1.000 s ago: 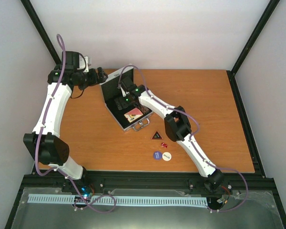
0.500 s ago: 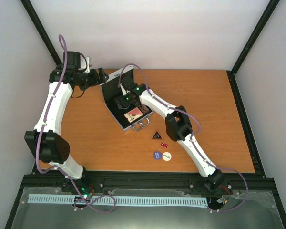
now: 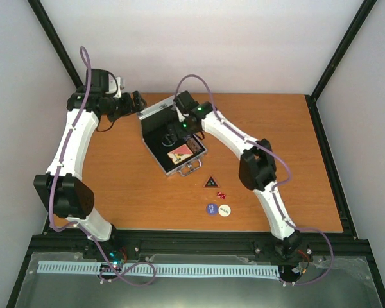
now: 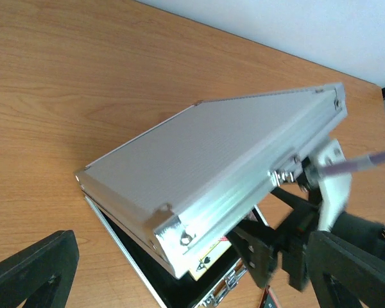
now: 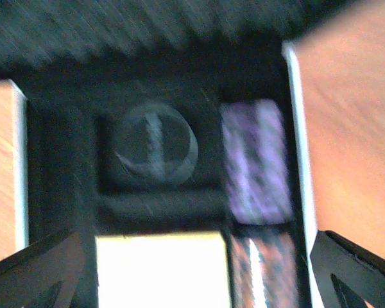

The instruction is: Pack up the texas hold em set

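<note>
Texas hold em set case (image 3: pixel 187 168) lies open on the desk (image 3: pixel 289 135), slightly left of centre. Its hinge edge faces the far left and its handle edge faces the near right. The card box (image 3: pixel 179 154) sits inside.

The right gripper (image 3: pixel 178 131) hangs over the case interior with its jaws wide apart and empty. The left gripper (image 3: pixel 136 101) waits behind the lid (image 4: pixel 212 147), also spread wide and touching nothing.

Unpacked pieces lie on the desk beyond the handle edge, toward the right arm's base:
- black triangle (image 3: pixel 210 182)
- red dice (image 3: pixel 221 195)
- blue disc (image 3: pixel 211 209)
- white disc (image 3: pixel 224 210)

The right arm is nearer to them and is the likely one to fetch them.

Only the top view shows all these loose pieces. The blurred right wrist view shows a clear disc (image 5: pixel 155 144) seated in a foam recess beside a purple chip stack (image 5: pixel 255 160). The left wrist view shows the lid's outer face leaning over the base.
</note>
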